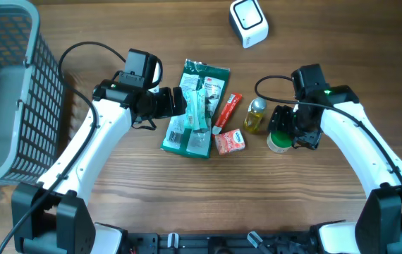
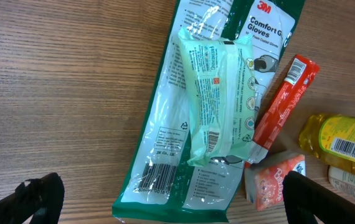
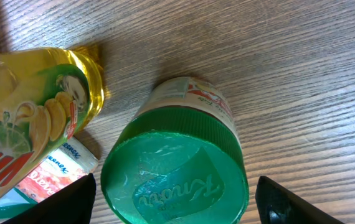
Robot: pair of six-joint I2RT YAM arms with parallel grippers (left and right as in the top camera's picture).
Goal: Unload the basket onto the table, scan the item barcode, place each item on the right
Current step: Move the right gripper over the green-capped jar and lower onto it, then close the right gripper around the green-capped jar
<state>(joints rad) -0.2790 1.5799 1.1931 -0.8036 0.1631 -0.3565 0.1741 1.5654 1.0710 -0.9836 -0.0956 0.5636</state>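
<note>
The right gripper (image 3: 174, 200) is hovering over the jar (image 3: 174, 180) at the lower centre of the right wrist view. Its fingers (image 3: 71, 202) are flanking the green lid, one on each side, with the jaws standing part open. A thin strip of table (image 3: 302, 74) is showing between each finger and the lid, so nothing is being gripped.

In the overhead view the jar is standing upright, right of centre. The yellow bottle (image 1: 255, 117) is standing just beside it, to its upper left. The scanner (image 1: 249, 22) is sitting at the top of the frame, well apart from the jar.

The left gripper (image 1: 176, 104) is hovering left of centre over the gloves pack (image 1: 187, 137). Its jaws are standing fully apart and holding nothing.

A wipes pack (image 2: 218, 99) is lying on the gloves pack. A red tube (image 2: 284, 102) is lying just right of both, and a pink packet (image 1: 229, 142) is lying below it. A basket (image 1: 14, 92) is filling the left edge.
</note>
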